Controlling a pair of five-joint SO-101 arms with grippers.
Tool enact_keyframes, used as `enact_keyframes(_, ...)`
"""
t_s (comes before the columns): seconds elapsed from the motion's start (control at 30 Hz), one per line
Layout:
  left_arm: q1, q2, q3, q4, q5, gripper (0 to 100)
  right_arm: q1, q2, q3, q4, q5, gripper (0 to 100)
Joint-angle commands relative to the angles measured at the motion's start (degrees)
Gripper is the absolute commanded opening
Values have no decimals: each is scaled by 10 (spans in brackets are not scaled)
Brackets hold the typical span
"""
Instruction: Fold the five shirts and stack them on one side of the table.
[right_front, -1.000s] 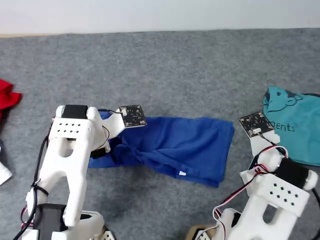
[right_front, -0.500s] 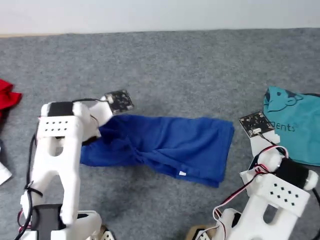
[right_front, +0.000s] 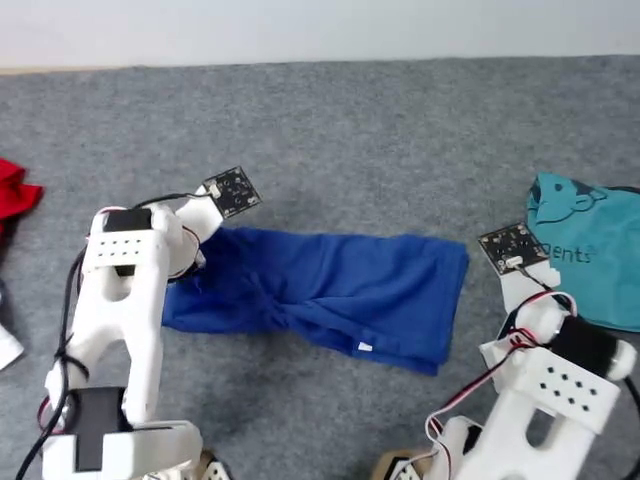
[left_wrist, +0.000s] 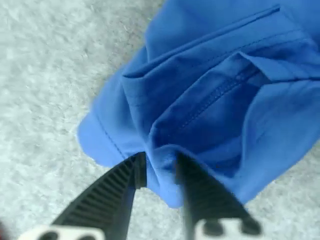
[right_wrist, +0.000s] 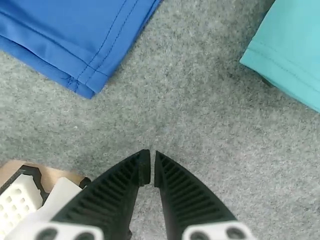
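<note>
A grey surface (right_front: 350, 130) is bounded by a pale wall (right_front: 300, 30). A blue shirt (right_front: 340, 290) is spread mid-surface, with a teal shirt (right_front: 590, 250) at the right edge. The left tool (left_wrist: 160, 167) is opening at the blue shirt's left end. The right tool (right_wrist: 151, 170) is held together over bare surface between the two shirts.

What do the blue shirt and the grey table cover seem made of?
The blue shirt: probably thin cotton-like cloth, matte; it folds softly and shows stitched hems. The grey table cover: looks like felt or short-pile carpet, fuzzy and flecked.
</note>
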Motion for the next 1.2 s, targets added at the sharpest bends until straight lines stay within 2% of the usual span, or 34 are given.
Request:
enact_keyframes(0.0, -4, -3, -5, -9, 16, 177, -6, -7, -2, -1, 2, 36)
enact_keyframes(0.37, -44, 3, -106, -10, 18, 177, -6, -8, -3, -1, 2, 36)
enact_keyframes(0.7, -72, -3, -116, 1, 15, 162, -7, -6, -3, -5, 2, 36)
enact_keyframes(0.83, -56, -3, -131, 132, -37, 66, -7, -5, -3, -7, 2, 36)
enact_keyframes(0.97, -23, -3, -147, 265, -48, 2, -7, -5, -3, -7, 2, 36)
enact_keyframes(1.07, 2, 4, -141, 296, -47, 3, -7, -4, -2, -9, 1, 36)
enact_keyframes(1.17, 28, 11, -108, 280, -47, 3, -7, -4, -2, -9, 1, 36)
